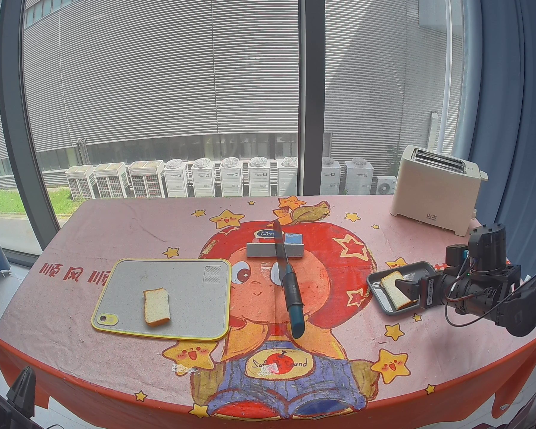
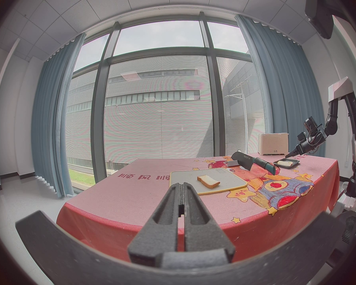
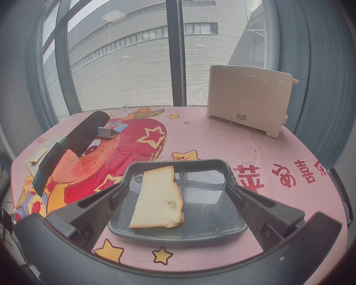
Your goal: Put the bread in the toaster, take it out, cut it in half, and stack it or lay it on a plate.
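My right claw (image 3: 175, 187) hangs spread apart at the rim of the grey plate (image 3: 211, 220) where one bread half (image 3: 158, 198) lies flat, the other bread half (image 1: 156, 306) sits on the cutting board (image 1: 190, 287) across the bench (image 1: 131, 227), and my left claw (image 2: 182, 187) is pinched together off the bench.

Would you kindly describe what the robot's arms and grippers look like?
The right arm is black, with a blocky wrist housing and thin black cables looping below; its upper links have white covers. The right gripper has two long, tapered dark grey fingers. The left gripper has matching matte dark grey, wedge-shaped fingers with recessed hollows.
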### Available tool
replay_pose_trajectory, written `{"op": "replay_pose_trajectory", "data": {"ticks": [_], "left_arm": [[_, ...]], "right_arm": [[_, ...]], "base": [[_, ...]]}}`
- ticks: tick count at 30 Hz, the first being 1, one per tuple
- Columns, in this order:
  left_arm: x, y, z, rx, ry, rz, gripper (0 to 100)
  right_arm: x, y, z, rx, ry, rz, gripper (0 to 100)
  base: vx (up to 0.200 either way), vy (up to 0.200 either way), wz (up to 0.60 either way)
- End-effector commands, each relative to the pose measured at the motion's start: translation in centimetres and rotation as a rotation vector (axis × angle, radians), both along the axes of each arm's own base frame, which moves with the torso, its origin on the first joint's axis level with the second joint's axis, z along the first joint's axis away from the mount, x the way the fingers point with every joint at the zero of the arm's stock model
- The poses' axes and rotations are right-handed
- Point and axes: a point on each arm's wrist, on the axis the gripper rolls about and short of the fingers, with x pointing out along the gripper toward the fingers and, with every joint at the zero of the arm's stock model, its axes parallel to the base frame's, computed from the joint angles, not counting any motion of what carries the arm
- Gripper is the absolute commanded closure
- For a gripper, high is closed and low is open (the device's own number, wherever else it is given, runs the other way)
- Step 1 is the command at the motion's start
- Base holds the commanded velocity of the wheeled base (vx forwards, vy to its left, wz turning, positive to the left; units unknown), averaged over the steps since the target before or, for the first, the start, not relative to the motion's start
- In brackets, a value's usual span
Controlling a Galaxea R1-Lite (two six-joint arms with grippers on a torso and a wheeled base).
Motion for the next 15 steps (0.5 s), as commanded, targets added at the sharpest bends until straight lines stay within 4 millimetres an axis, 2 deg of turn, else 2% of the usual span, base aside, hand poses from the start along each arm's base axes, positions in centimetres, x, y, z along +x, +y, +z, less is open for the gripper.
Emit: {"op": "replay_pose_trajectory", "data": {"ticks": [1, 15], "left_arm": [[0.00, 0.00, -0.49, 0.000, 0.001, 0.000, 100], [0.00, 0.00, -0.49, 0.000, 0.001, 0.000, 100]], "right_arm": [[-0.51, -0.16, 0.16, -0.008, -0.027, 0.013, 0], [-0.92, -0.26, 0.44, -0.014, -0.091, 0.060, 0]], "base": [[0.000, 0.000, 0.00], [0.000, 0.000, 0.00]]}}
